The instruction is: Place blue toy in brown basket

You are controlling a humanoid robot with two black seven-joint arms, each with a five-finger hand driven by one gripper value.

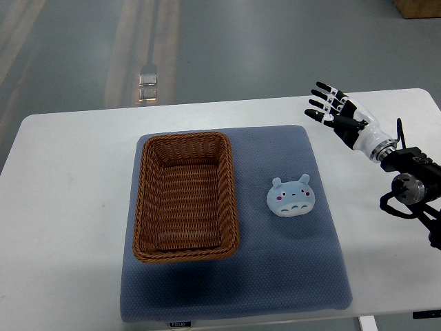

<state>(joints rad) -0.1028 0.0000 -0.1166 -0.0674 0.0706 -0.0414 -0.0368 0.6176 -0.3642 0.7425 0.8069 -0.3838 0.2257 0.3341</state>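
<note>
Right hand [337, 110] hovers with fingers spread, empty, above the mat's far corner, apart from blue toy [291, 196] beside brown basket [185, 196]

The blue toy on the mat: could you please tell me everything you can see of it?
The blue toy is a small, pale blue, rounded animal face with two short ears pointing away from the robot, dark dot eyes, pink cheeks and a whiter lower part. It looks soft, perhaps plush. It lies flat, face up, on the blue-grey mat, to the right of the brown basket and apart from it. Nothing else touches it; the right hand hovers open beyond it.
</note>
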